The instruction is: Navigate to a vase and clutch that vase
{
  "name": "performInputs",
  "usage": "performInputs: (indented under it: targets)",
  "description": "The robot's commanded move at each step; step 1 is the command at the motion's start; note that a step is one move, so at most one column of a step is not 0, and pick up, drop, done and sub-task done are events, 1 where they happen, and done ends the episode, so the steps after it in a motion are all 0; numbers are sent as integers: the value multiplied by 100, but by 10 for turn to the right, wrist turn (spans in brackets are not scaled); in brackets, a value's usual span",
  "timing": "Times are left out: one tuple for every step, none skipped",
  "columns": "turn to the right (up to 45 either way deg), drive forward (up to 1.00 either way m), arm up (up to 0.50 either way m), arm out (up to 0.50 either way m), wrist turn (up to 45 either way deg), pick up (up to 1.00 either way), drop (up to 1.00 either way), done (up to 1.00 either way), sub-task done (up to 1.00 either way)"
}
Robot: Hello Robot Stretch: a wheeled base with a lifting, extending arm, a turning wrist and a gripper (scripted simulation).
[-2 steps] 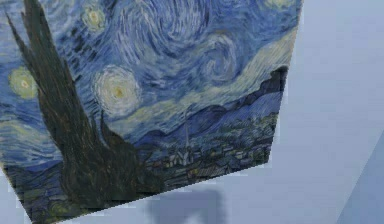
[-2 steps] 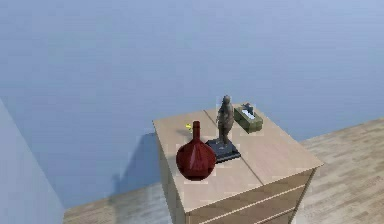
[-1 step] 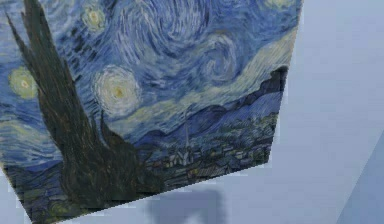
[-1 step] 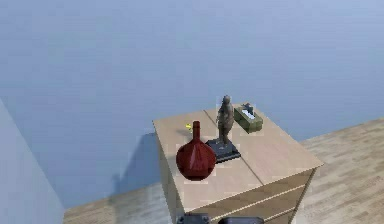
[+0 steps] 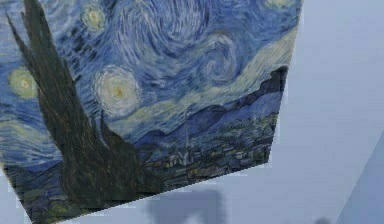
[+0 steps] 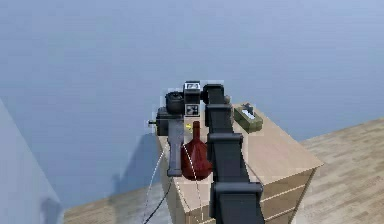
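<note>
Arm (image 6: pixel 228 165) extended over wooden table (image 6: pixel 285 152); gripper (image 6: pixel 174 142) near red vase (image 6: pixel 196 160); cannot tell jaw state or hold.

Soft, even light fills both my views. A faint grey shadow lies on the wall (image 5: pixel 330 120) below the painting (image 5: pixel 150 100), and another falls on the wall beside my sunlit table (image 6: pixel 280 150).

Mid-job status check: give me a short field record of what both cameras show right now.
target: dark red vase, standing on the table, neck up
support: light wooden table
arm: dark bar reaching over the table
gripper: next to the vase in the arm side view; contact cannot be told
holding: cannot tell
also on table: small greenish box, beyond the arm
ahead: large painting of a swirling night sky on a pale wall
</note>
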Motion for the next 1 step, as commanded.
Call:
performInputs:
  targets:
    - [0,0,0,0,450,0,0,0,0]
